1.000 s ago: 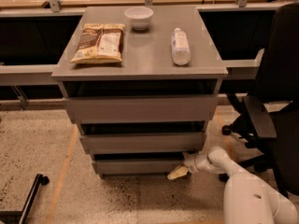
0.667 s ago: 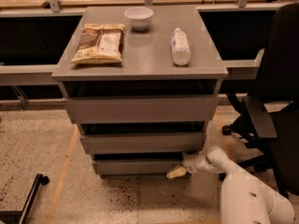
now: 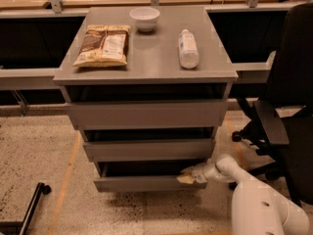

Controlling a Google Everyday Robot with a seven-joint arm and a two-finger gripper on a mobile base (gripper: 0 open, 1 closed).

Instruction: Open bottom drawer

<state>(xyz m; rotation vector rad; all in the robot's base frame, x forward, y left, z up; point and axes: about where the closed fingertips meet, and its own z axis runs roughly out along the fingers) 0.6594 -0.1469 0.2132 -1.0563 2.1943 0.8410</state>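
The bottom drawer [image 3: 142, 182] is the lowest grey, handleless front of the cabinet, narrower than the two above it. A dark gap shows above its front panel. My gripper [image 3: 187, 175] reaches in from the right on a white arm [image 3: 230, 168]. Its tan fingertips sit at the top right edge of the bottom drawer's front. I cannot make out how the fingers stand.
The middle drawer [image 3: 149, 149] and top drawer [image 3: 146, 114] sit above. On the cabinet top [image 3: 151, 48] lie a snack bag [image 3: 103, 45], a white bowl [image 3: 145, 18] and a plastic bottle [image 3: 188, 48]. A black office chair [image 3: 288, 111] stands at right. A black leg [image 3: 29, 207] lies bottom left.
The gripper stays at the bottom drawer's right top edge. The bottom drawer's front seems to sit slightly further out than before.
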